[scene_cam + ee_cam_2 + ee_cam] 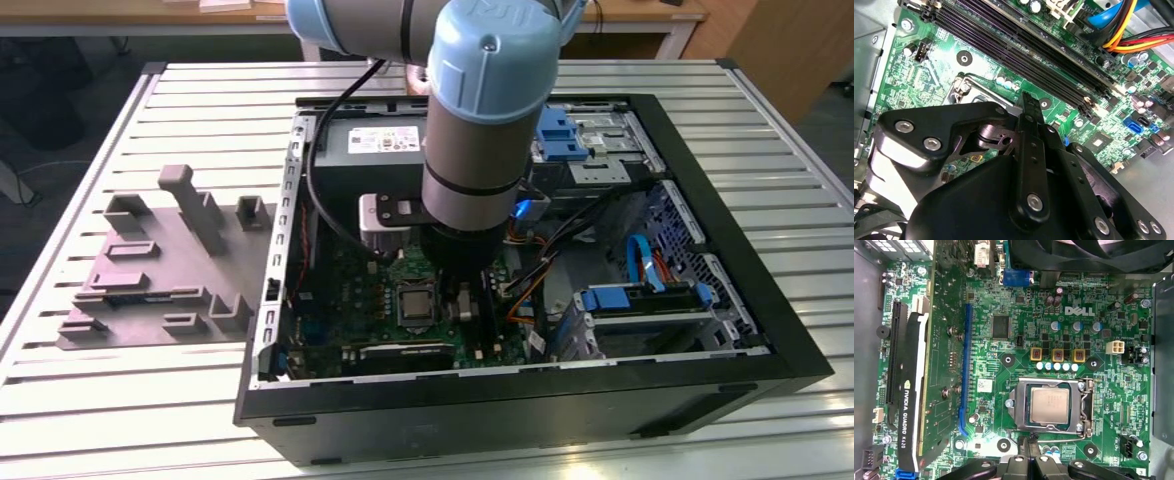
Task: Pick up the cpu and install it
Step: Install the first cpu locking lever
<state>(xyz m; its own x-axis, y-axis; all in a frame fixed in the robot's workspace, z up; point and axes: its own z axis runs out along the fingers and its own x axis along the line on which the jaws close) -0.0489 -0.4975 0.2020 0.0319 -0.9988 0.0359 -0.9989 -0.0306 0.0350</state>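
Note:
The cpu, a silvery-grey square chip, lies flat inside the metal-framed socket on the green motherboard. The socket's lever runs along one side of it. In the first wrist view my gripper hangs beside the socket's edge, fingers together and nothing between them. In the second wrist view the gripper points at the socket frame, and its black linkages hide the chip. In the exterior view the arm reaches down into the open computer case, with the gripper next to the socket.
A black graphics card stands in a slot near the socket. Memory slots and orange-yellow cables run past it. A grey box with a white label and blue drive bays fill the case. A grey fixture block sits on the slatted table at the exterior view's left.

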